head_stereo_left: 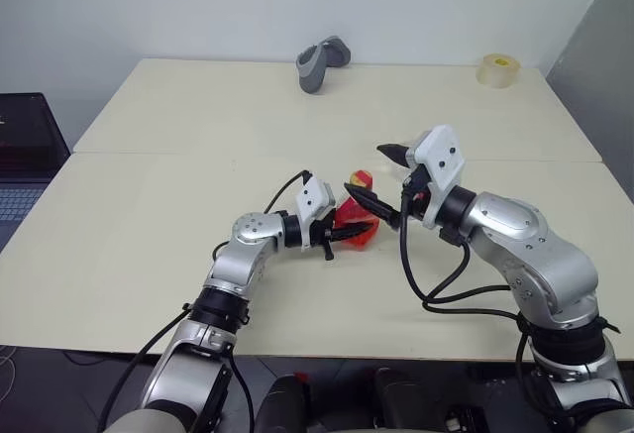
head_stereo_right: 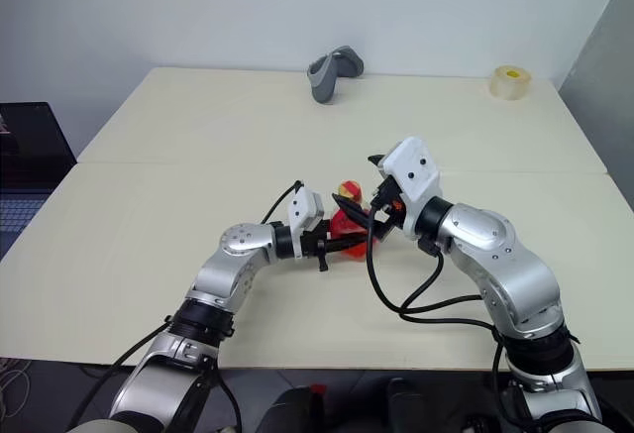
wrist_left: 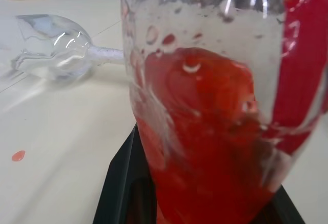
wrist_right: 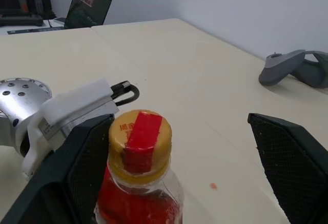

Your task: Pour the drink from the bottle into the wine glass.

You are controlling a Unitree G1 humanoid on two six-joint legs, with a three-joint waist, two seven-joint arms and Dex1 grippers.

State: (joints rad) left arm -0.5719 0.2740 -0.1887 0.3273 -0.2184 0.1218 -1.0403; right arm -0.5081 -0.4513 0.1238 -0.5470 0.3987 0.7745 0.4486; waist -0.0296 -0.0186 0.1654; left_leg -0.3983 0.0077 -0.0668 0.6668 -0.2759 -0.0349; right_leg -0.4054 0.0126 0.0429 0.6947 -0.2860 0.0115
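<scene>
Left gripper [head_stereo_left: 349,234] is clamped on the bottle [head_stereo_left: 355,223]; you can see its black fingers [wrist_left: 125,183] pressed against the lower body. Right gripper [head_stereo_left: 381,177] stands fully spread and holds nothing, with one finger on each side of the bottle cap [wrist_right: 140,141] and a clear gap only to the right one.

Count, moving left to right across the head view: one laptop [head_stereo_left: 25,161] beside the table's left edge, one bottle near the middle of the table [head_stereo_left: 149,205], one grey handheld device [head_stereo_left: 322,61] at the far edge, and one roll of tape [head_stereo_left: 498,69] at the far right corner. You also have one wine glass [wrist_left: 54,52] and one small red drop [wrist_left: 18,156] on the tabletop, both visible from the left wrist.

Bottle orientation: long axis roughly upright, cap on and pointing up, held between the two grippers. The drink [wrist_left: 205,142] fills its lower part; droplets cling to the wall above. The wine glass lies on its side, stem level with the table, beyond the bottle.

Arm pose: your left forearm reaches forward and its wrist turns the gripper toward the right, about level. Your right arm bends at the elbow and aims its gripper forward and leftward, slightly higher than the left one.
</scene>
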